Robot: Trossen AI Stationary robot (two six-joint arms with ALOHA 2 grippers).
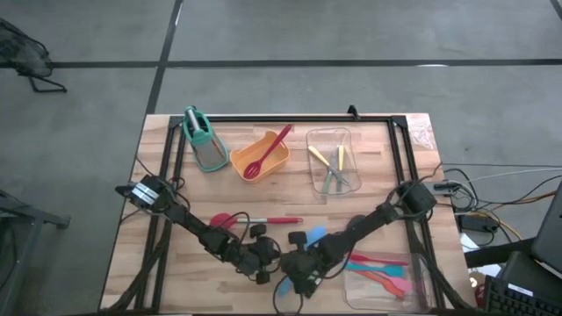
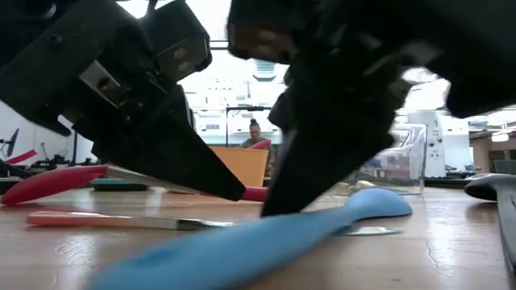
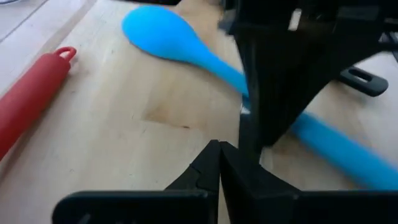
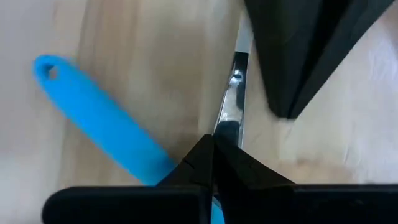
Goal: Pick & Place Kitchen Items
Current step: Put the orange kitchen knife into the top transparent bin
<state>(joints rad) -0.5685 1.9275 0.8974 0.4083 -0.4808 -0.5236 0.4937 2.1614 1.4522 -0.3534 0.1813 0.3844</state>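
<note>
Left wrist view showed the blue spoon [image 3: 186, 46] flat on the table [image 3: 124, 124] between both empty, closed tools, left tool [image 3: 219, 158] and right tool [image 4: 211, 149]; it looked light, smooth, slippery, best gripped mid-handle.

The light is soft and even over the pale wooden bench [image 1: 290, 197], with only faint shadows. From bench height, bright windows behind glare white, so the arms look like dark shapes. The long blue plastic spoon [image 2: 266, 234] right at the front is very blurry. Near it, both wrist pictures look fuzzy too.
</note>
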